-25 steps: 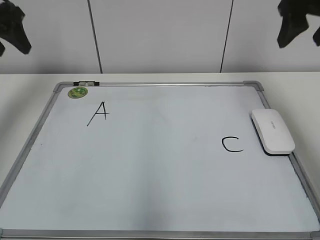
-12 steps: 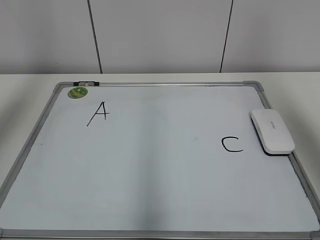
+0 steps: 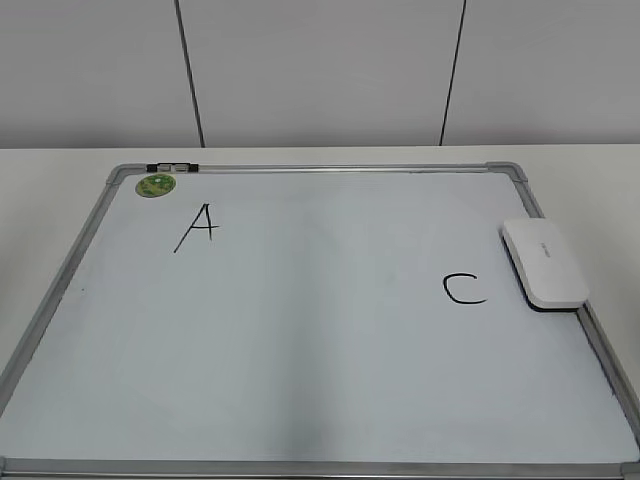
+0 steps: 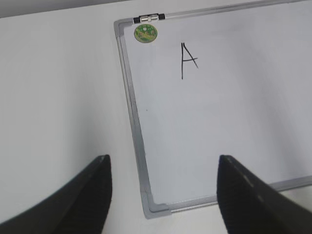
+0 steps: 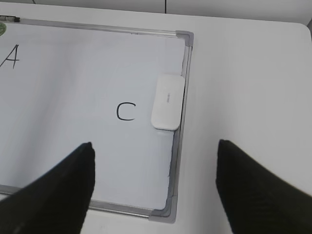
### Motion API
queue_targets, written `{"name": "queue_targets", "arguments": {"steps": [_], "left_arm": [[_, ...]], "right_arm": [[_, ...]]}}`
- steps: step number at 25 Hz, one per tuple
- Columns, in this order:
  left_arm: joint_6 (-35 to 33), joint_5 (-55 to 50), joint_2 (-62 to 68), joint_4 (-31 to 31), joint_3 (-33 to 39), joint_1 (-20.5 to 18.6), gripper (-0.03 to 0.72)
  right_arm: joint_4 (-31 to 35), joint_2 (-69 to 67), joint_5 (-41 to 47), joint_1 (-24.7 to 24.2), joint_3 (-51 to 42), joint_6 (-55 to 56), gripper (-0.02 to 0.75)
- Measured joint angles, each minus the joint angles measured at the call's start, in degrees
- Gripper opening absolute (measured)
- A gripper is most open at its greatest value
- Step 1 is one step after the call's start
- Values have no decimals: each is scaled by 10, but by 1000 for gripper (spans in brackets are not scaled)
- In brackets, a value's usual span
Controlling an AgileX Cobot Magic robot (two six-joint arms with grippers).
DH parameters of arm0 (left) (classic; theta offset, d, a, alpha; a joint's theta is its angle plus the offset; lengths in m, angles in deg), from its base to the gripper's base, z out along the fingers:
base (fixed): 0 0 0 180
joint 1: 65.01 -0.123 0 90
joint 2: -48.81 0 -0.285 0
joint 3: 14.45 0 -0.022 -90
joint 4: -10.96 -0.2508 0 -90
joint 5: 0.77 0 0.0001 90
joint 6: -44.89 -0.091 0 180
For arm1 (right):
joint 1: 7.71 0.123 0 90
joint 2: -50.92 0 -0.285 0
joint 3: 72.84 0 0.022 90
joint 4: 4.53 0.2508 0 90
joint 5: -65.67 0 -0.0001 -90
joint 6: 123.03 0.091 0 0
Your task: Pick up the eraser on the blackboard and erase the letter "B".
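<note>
Both my pincers hang spread, holding nothing, high above the counter (image 3: 60, 160).
The eraser (image 5: 167, 101) lies ahead of my right pincer (image 5: 153, 187), on the blackboard (image 5: 181, 87) edge beside "C" (image 5: 125, 111); no "B" shows, probably wiped.

High wrist views, shared blackboard (image 3: 320, 330)

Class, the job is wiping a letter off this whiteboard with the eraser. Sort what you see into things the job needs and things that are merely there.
Belongs to the job:
- eraser, lying at the board's right edge
- blackboard
- left gripper and right gripper, both open, holding nothing
No letter B is visible.

Just lying about:
- green magnet
- letter A
- letter C
</note>
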Motion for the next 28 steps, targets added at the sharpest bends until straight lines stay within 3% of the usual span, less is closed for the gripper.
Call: {"name": "queue_targets", "arguments": {"steps": [6, 13, 20, 28], "left_arm": [[7, -1, -123, 0, 113, 0, 490], [15, -1, -230, -6, 248, 0, 490], [16, 17, -316, -31, 389, 0, 490], [16, 98, -344, -62, 411, 0, 490]], "right_arm": [[-8, 129, 0, 0, -115, 0, 592], [-78, 255, 2, 0, -244, 28, 592], [-84, 318, 2, 0, -353, 31, 592], [-84, 321, -36, 0, -413, 32, 592]]}}
